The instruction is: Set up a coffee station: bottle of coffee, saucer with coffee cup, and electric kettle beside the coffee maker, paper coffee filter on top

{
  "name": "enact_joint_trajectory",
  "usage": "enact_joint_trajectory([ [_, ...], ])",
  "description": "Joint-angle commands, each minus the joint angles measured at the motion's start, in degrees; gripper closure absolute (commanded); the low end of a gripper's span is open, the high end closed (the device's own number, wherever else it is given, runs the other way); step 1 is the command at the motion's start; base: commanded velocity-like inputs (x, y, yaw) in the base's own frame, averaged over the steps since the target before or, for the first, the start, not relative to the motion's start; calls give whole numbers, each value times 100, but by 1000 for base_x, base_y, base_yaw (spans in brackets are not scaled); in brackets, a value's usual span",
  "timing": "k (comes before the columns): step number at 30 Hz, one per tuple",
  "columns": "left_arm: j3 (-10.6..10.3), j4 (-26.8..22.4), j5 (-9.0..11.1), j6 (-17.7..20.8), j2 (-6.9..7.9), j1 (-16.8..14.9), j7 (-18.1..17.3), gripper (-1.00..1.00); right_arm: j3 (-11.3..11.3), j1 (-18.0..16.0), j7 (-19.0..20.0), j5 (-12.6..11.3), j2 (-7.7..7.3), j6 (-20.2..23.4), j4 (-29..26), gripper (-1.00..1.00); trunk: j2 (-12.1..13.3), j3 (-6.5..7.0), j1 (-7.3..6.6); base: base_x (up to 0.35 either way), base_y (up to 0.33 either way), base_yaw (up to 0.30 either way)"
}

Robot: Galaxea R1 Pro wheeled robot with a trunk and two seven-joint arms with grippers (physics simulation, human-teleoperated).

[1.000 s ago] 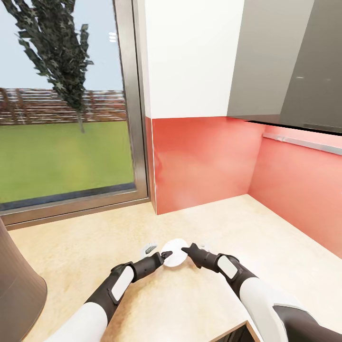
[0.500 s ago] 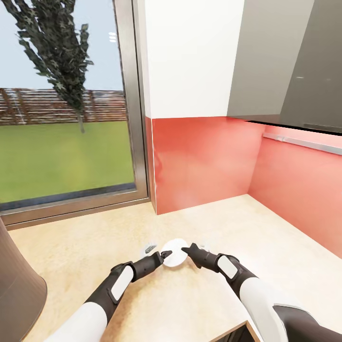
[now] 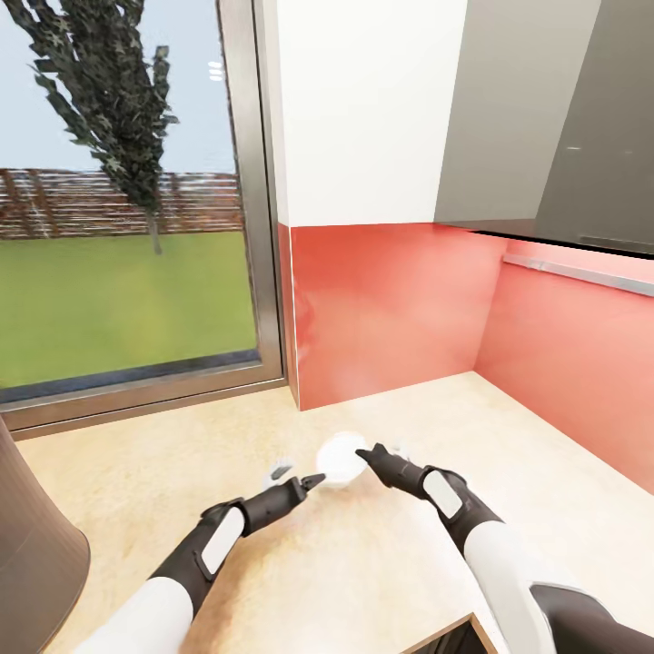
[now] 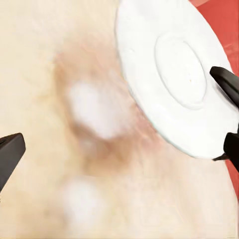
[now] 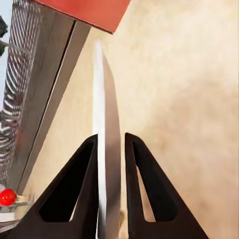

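Observation:
The white saucer hangs tilted just above the beige countertop, pinched at its rim by my right gripper. In the right wrist view the saucer shows edge-on between the two dark fingers of the right gripper, which is shut on it. My left gripper sits a little to the left of the saucer, open and apart from it. The left wrist view shows the saucer's face, with one left finger far off to the side.
A red backsplash closes the corner behind and to the right. A big window stands at the left. Grey cabinets hang at the upper right. A dark brown rounded object stands at the near left. The counter's front edge runs at the bottom.
The right gripper has carried the saucer up and away from me. The left gripper, which was touching the saucer's rim, has come off it and stayed back.

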Motion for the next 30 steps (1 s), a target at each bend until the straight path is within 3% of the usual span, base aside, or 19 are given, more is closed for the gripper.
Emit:
enact_joint_trajectory([
  [1,-6,-4,45,48,13,-4,-32,-100,-31,-4,9,-19,-10,46,-58,100,-13,-14,4,0,0,0],
  [6,-53,3,2,49,134,4,-339,-100,-36,-4,7,-30,-268,-157,-275,100,-13,-14,4,0,0,0],
  [11,-100,-15,-16,41,205,180,-461,-100,-30,-4,19,-31,-612,-852,-647,100,-13,-14,4,-49,0,0],
  [15,-112,-28,-78,40,204,227,-506,-100,-14,-4,25,-25,-659,-908,-982,100,-13,-14,4,-286,17,0],
  [16,-108,-30,-195,37,200,235,-598,-100,-14,-4,38,-29,-681,-913,-1039,100,-13,-14,4,-329,89,0],
  [19,-106,-33,-306,35,198,234,-813,-100,-19,-4,66,-31,-697,-904,-1097,100,-13,-14,4,-333,101,0],
  [20,-99,-38,-352,37,209,233,-1078,-100,-11,-4,119,-32,-758,-896,-1307,100,-13,-14,4,-336,111,0],
  [30,-94,-41,-402,40,215,233,-1738,-100,-5,-4,165,-33,-801,-881,-1533,100,-13,-14,4,-337,112,0],
])
